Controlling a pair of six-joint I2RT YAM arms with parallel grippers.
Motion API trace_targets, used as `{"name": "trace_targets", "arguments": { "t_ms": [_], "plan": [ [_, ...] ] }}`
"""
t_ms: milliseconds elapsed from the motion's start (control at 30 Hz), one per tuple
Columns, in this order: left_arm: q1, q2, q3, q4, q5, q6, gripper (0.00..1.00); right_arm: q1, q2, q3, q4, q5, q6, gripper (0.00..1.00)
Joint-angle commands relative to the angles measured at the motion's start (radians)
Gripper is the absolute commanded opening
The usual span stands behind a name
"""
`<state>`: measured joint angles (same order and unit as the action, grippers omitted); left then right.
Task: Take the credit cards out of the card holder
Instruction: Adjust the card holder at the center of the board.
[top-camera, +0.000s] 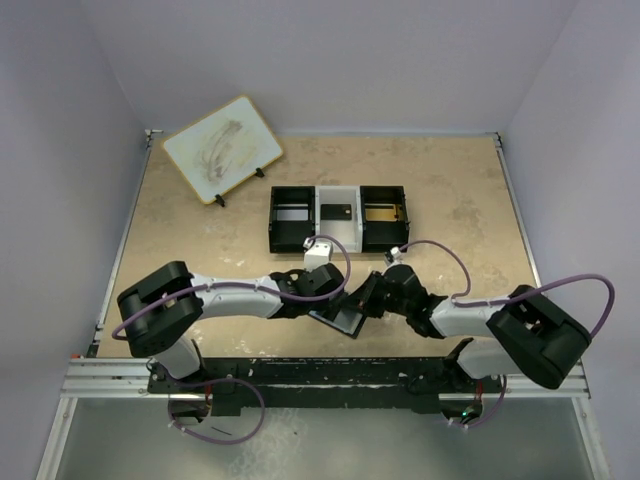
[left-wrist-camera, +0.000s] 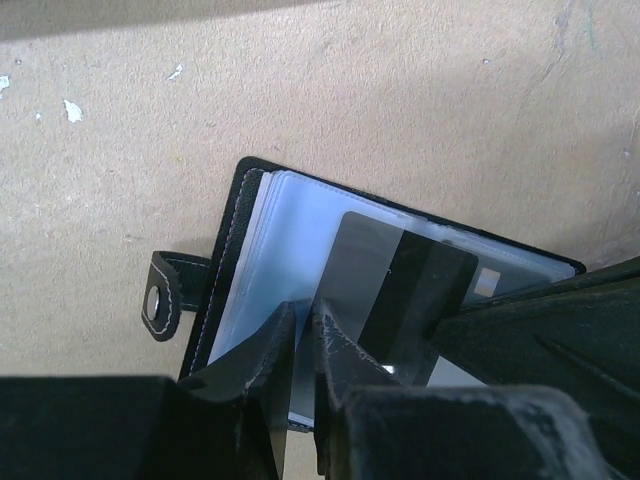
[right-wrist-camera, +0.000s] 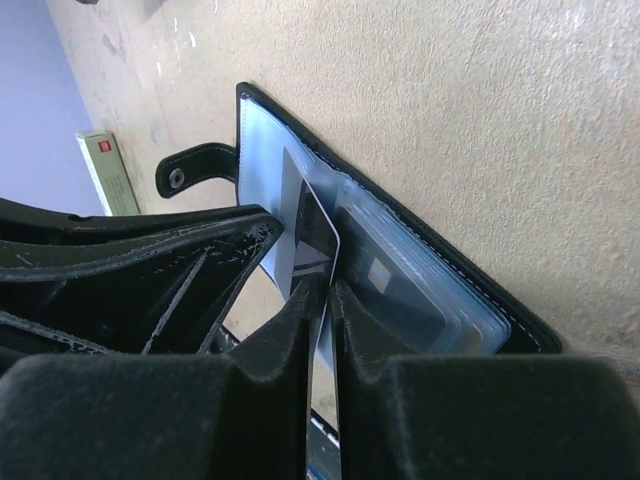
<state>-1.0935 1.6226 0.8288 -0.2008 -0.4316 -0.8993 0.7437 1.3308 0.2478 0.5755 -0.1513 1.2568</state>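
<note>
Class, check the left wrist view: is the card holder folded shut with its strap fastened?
No: the card holder lies open, its strap loose to one side, and a dark card shows against its pale inside.

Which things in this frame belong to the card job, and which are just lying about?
Job: open card holder, dark credit card, left claw, right claw.
Lying about: three-compartment tray, white-and-red box, board on stand.

The top camera looks steeply down on the whole table (top-camera: 450, 200); both wrist cameras closely face the card holder (left-wrist-camera: 285, 235).
</note>
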Motion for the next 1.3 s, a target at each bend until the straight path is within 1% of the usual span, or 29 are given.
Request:
{"name": "trace_targets", "arguments": {
  "t_ms": [0,133,267,533,600,667,733,800,867,900,967,1100,1167,1233,1267],
  "plan": [
    [-0.006,0.021,-0.018,-0.056,-0.035,-0.016,0.09,-0.004,0.019,-0.033,0.14,-0.006,0.019,0.17],
    [-0.006,0.004,-0.029,-0.052,-0.032,-0.022,0.08,-0.003,0.05,-0.039,0.196,-0.019,0.034,0.23],
    [-0.006,-0.015,-0.038,-0.044,-0.028,-0.03,0.07,-0.001,0.082,-0.047,0.254,-0.04,0.047,0.23],
    [-0.006,-0.022,-0.046,-0.019,-0.017,-0.046,0.07,0.034,0.096,-0.033,0.244,-0.005,0.068,0.23],
    [-0.006,-0.02,-0.046,-0.018,-0.016,-0.049,0.06,0.037,0.118,-0.044,0.286,-0.013,0.079,0.22],
    [-0.006,-0.024,-0.048,-0.021,-0.02,-0.053,0.06,0.037,0.144,-0.047,0.318,-0.024,0.084,0.18],
    [-0.006,-0.026,-0.048,-0.027,-0.024,-0.053,0.06,0.037,0.149,-0.057,0.294,-0.029,0.084,0.12],
    [-0.006,-0.031,-0.051,-0.034,-0.024,-0.055,0.06,0.037,0.133,-0.07,0.3,-0.01,0.09,0.1],
    [-0.005,-0.038,-0.055,-0.033,-0.024,-0.055,0.06,0.036,0.117,-0.057,0.28,-0.003,0.079,0.12],
    [-0.005,-0.042,-0.057,-0.03,-0.023,-0.054,0.06,0.036,0.111,-0.04,0.246,0.001,0.066,0.14],
    [-0.006,-0.047,-0.058,-0.025,-0.024,-0.054,0.06,0.035,0.106,-0.01,0.195,0.009,0.042,0.16],
    [-0.006,-0.046,-0.056,-0.022,-0.024,-0.053,0.06,0.036,0.15,-0.002,0.243,-0.009,0.05,0.16],
    [-0.006,-0.046,-0.054,-0.023,-0.023,-0.053,0.06,0.036,0.162,0.005,0.242,-0.012,0.05,0.11],
    [-0.006,-0.05,-0.054,-0.031,-0.026,-0.053,0.06,0.035,0.151,0.001,0.239,-0.012,0.051,0.01],
    [-0.006,-0.053,-0.055,-0.037,-0.033,-0.055,0.06,0.035,0.131,-0.005,0.225,-0.004,0.051,0.0]
  ]
}}
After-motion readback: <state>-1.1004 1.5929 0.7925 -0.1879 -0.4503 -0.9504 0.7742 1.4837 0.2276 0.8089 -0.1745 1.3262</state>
